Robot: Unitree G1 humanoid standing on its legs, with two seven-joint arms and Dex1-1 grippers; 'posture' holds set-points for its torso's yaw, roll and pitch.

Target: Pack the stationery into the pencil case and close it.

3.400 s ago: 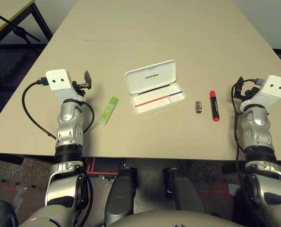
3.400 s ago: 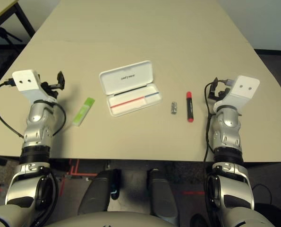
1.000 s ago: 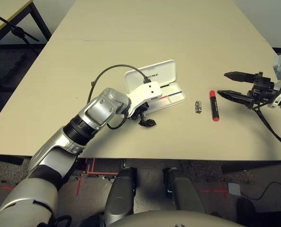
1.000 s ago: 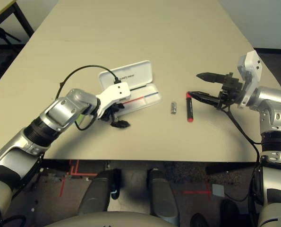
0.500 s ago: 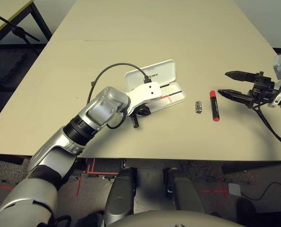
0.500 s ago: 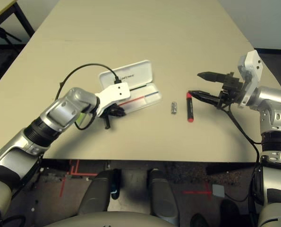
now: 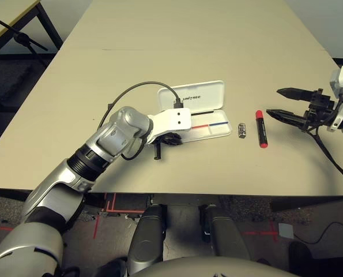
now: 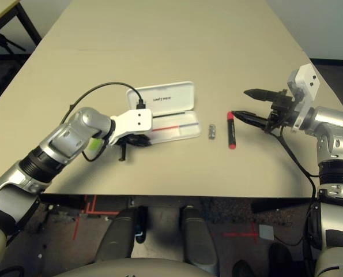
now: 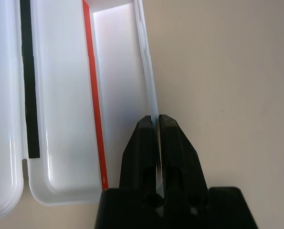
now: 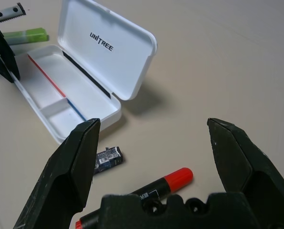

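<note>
so the left end effector (image 9: 157, 125) is down on the beige surface (image 7: 159, 57), fingers pressed together and pinching the thin front wall of the pencil case (image 7: 201, 111) at its left end. The green stick (image 10: 25, 35) lies flat just past that end of the case; from the head cameras it's mostly tucked behind the left arm, just a bit of green peeking out by the forearm

the case itself sits open about mid-surface, lid (image 10: 106, 45) tilted up and back with the black UNITREE lettering showing, and a red and blue line (image 7: 211, 124) running along inside the tray. Tray looks empty as far as I can see

right of the case there's the tiny silvery-black wrapped block (image 7: 241, 130), just beside the case's right end, then the red marker (image 7: 261, 129) near it, both lying loose on the surface

far right, the right end effector (image 7: 285, 103) hangs above the surface beside the marker, fingers spread wide apart, nothing between them
</note>
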